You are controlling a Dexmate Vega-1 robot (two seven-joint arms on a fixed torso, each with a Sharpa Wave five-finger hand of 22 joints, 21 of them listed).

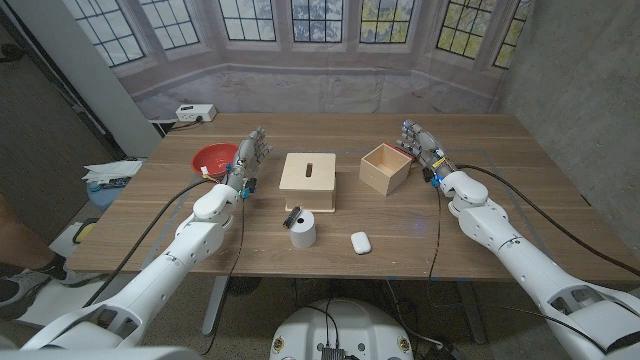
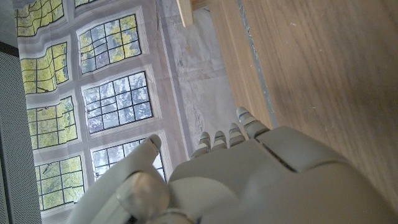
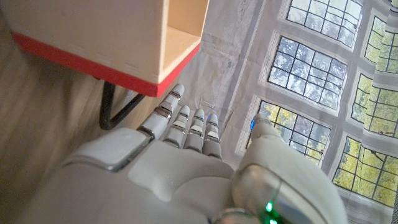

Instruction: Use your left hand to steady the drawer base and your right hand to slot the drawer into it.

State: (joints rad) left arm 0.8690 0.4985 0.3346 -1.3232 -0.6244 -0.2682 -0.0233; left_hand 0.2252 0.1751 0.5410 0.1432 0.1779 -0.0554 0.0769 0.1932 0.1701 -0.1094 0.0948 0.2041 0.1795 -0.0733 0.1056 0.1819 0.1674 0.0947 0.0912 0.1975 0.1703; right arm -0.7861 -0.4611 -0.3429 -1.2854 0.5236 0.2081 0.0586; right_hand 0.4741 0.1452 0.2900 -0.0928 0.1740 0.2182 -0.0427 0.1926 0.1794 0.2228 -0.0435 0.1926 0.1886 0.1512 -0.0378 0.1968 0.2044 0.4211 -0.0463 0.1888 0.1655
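A flat pale wooden drawer base (image 1: 308,180) with a slot in its top lies at the table's middle. To its right stands the open-topped wooden drawer (image 1: 385,165); in the right wrist view the drawer (image 3: 112,37) shows a red edge along one side. My left hand (image 1: 248,160) stands just left of the base, apart from it, with its fingers apart and holding nothing. My right hand (image 1: 420,145) stands just right of the drawer, close beside it, also empty with fingers spread. From the wrists, the left hand (image 2: 249,180) and right hand (image 3: 186,168) both hold nothing.
A red bowl (image 1: 214,158) sits left of my left hand. Near the front edge stand a white cylinder (image 1: 302,230) with a black part on top and a small white case (image 1: 360,242). A white power strip (image 1: 195,112) lies on the table's far left corner.
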